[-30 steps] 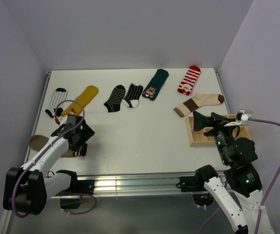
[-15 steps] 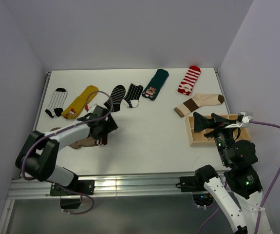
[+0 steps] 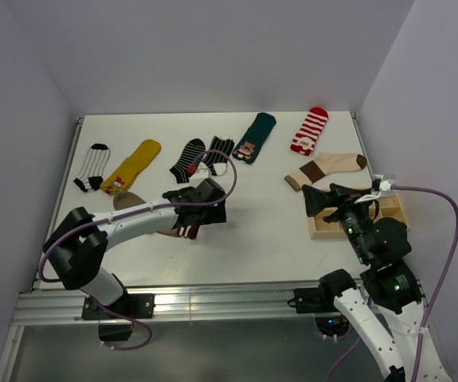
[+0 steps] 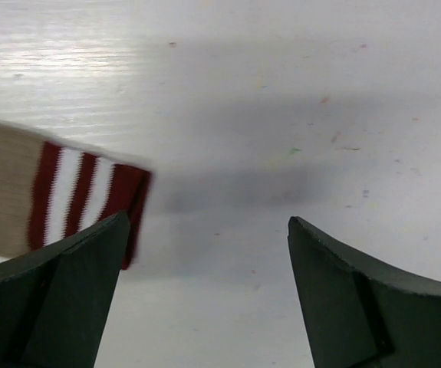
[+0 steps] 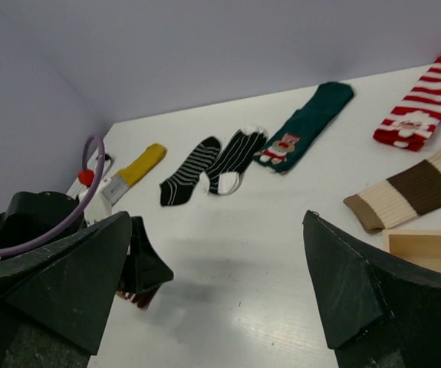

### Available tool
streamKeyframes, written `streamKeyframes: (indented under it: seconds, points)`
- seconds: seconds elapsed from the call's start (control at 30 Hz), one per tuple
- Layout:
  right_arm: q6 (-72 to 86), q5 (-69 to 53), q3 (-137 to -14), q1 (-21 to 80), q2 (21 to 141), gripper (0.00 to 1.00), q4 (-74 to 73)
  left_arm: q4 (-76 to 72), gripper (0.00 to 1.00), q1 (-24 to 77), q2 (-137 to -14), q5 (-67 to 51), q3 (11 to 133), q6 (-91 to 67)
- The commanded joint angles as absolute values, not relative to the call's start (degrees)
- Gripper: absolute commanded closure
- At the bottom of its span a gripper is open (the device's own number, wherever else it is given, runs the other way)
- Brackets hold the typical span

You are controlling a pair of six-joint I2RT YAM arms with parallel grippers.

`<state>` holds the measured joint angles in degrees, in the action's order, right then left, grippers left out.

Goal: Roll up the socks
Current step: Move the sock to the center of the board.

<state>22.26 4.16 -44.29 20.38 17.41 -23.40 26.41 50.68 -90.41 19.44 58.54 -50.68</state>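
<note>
The socks lie flat on the white table. A brown sock [image 3: 127, 200] with a red-and-white striped cuff [image 4: 86, 195] lies partly under my left arm. My left gripper [image 3: 201, 213] hovers low over its cuff end, open. The cuff sits beside the left finger [image 4: 59, 284], and only bare table shows between the jaws. Along the back lie a white-and-black striped sock [image 3: 91, 167], a yellow one [image 3: 135, 164], two black ones with white lines [image 3: 188, 160], a green one [image 3: 255, 136], a red-and-white one [image 3: 310, 130] and a cream one with brown bands [image 3: 325, 169]. My right gripper [image 3: 325, 199] hangs open above the tray's left end, holding nothing.
A shallow wooden tray [image 3: 324, 233] with compartments sits at the right, under my right gripper. Walls close in the table on the left, back and right. A metal rail [image 3: 213, 298] runs along the near edge.
My left arm has swept from the near left corner rightward to the table's middle, and the brown sock has come along with it. The right gripper has shifted slightly left.
</note>
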Motion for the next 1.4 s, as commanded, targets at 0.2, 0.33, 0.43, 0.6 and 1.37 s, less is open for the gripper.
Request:
streamKeyframes:
  seconds: [0.2,0.33,0.43,0.6,1.37]
  points:
    - [23.6,-6.1,-41.0,20.7,21.8,0.01,-18.7,18.0,0.15,48.3,-85.7,21.7,47.8,-44.0]
    - [23.9,-6.5,-40.2,20.7,22.4,0.02,-18.3,14.7,0.17,48.1,-89.3,17.9,48.5,-41.7]
    - [23.6,-5.7,-40.0,20.7,22.0,0.02,-18.8,12.9,0.20,48.6,-92.4,15.0,49.5,-41.6]
    - [23.6,-4.3,-39.0,20.7,20.8,0.02,-18.9,11.5,0.28,52.6,-95.0,14.1,51.7,-42.1]
    - [22.6,-4.0,-35.9,20.7,19.1,0.04,-17.7,18.0,0.42,61.6,-95.3,28.7,55.8,-34.2]
